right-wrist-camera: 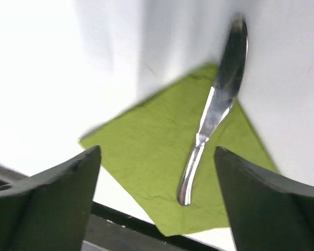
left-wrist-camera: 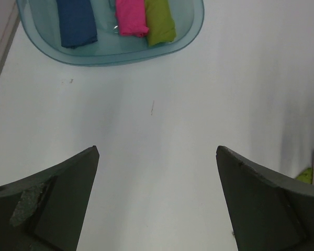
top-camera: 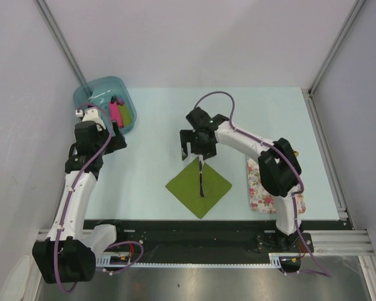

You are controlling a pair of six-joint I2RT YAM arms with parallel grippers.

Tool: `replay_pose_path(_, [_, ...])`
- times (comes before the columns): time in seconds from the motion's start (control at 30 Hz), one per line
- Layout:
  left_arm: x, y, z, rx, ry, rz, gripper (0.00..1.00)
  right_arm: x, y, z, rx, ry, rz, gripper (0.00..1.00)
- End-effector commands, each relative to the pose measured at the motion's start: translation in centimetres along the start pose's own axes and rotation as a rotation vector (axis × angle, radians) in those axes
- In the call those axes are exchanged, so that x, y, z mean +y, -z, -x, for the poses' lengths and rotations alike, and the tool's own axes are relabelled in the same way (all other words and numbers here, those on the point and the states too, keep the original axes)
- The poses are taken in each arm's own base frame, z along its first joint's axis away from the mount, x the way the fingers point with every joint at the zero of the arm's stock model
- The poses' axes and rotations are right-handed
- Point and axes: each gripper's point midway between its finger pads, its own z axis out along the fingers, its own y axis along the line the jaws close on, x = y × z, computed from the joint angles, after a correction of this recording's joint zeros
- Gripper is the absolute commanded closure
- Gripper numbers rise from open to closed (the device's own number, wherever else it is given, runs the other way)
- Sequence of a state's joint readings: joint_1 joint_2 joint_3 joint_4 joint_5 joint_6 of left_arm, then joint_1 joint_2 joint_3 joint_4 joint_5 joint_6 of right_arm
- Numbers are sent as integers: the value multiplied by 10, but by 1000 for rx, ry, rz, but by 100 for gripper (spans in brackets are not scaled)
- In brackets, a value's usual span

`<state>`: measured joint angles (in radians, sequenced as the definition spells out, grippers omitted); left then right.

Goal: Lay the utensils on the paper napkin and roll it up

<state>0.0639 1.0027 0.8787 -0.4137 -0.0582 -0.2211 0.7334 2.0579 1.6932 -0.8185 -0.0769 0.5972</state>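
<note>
The olive-green paper napkin (top-camera: 198, 186) lies flat as a diamond near the table's front middle. A slim metal knife (top-camera: 202, 179) lies on it, its blade tip past the napkin's far corner. In the right wrist view the knife (right-wrist-camera: 212, 112) lies across the napkin (right-wrist-camera: 157, 157), handle end toward the front edge. My right gripper (top-camera: 196, 149) is open and empty, just above the napkin's far corner. My left gripper (top-camera: 116, 139) is open and empty over bare table near the bowl; its dark fingers (left-wrist-camera: 57, 204) frame white table.
A teal translucent bowl (top-camera: 95, 94) at the back left holds blue, pink and lime rolls (left-wrist-camera: 131, 18). A white pink-flowered mat (top-camera: 263, 188) lies at the right, partly under the right arm. The black front rail (top-camera: 194, 227) runs just below the napkin.
</note>
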Motion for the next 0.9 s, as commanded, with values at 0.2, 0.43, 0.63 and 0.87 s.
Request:
replay_pose_path(0.2, [-69,47,36,-150,-191,-425,0,-53,139,33,-293,564,230,0])
replay_pose_path(0.43, [-87,59,24,-141,-212,-560,0,-210,149,29,-154,239,139,0])
replay_pose_path(0.63, [-85,53,27,-144,-146,-531,0,-332,162,36,-234,-377,-186,11])
replay_pose_path(0.87, [-77,46,29,-145,-141,-477,0,-376,139,25,-198,-627,-431,33])
